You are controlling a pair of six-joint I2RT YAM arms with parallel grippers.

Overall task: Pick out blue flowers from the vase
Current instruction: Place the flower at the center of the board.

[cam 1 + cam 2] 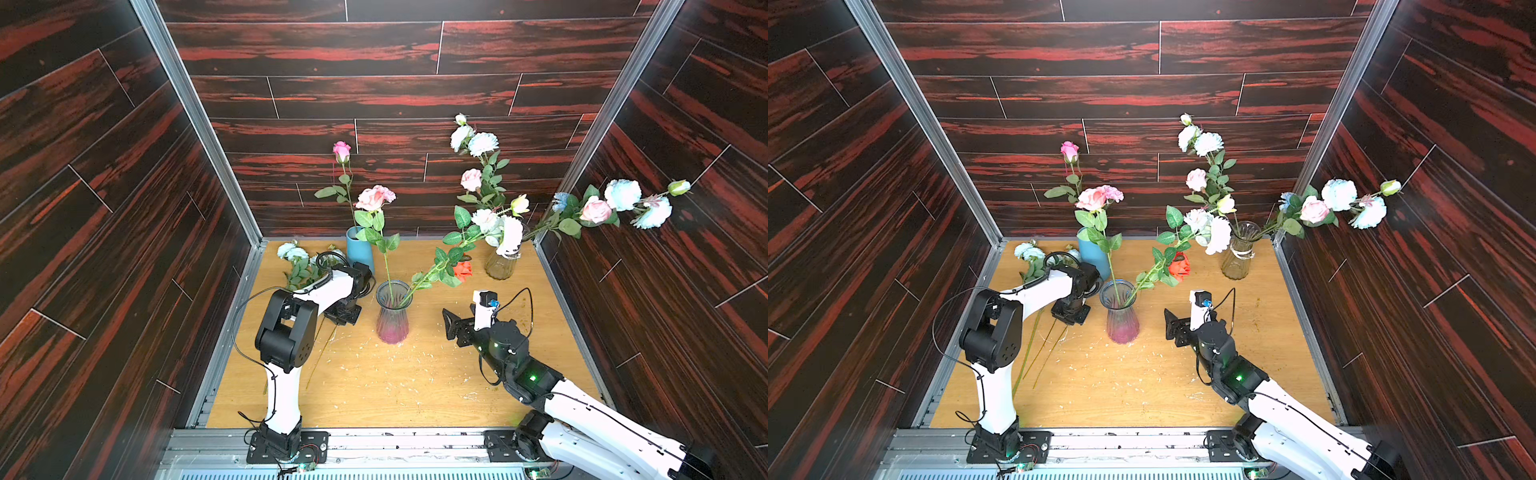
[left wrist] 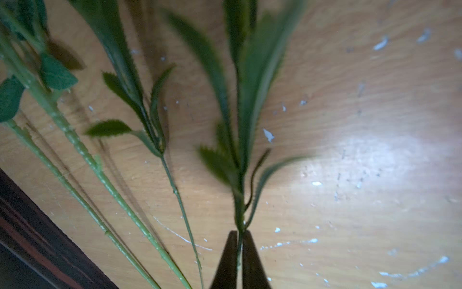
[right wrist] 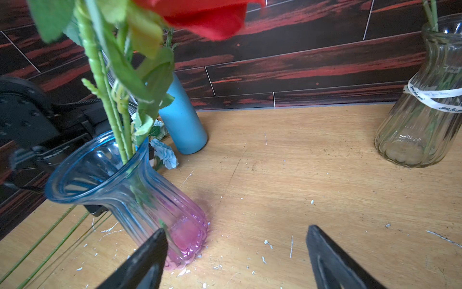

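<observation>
The vase (image 1: 392,312) (image 1: 1121,312) is ribbed glass, blue at the rim and pink at the base, mid-table. It holds a pink rose stem and a red rose stem. Several blue flowers (image 1: 292,252) (image 1: 1028,252) lie on the table at the back left, their long stems (image 1: 1034,353) running toward the front. My left gripper (image 1: 343,316) (image 2: 239,234) points down just left of the vase, shut on a thin leafy blue-flower stem (image 2: 238,210). My right gripper (image 1: 451,328) (image 3: 236,230) stands open and empty, right of the vase's base (image 3: 185,235).
A blue cylinder vase (image 1: 360,250) with a pink rose stands behind the left arm. At the back right, a clear glass vase (image 1: 503,262) holds several pale blue-white and pink blooms (image 1: 622,194) that spread toward the right wall. Dark walls enclose three sides of the table.
</observation>
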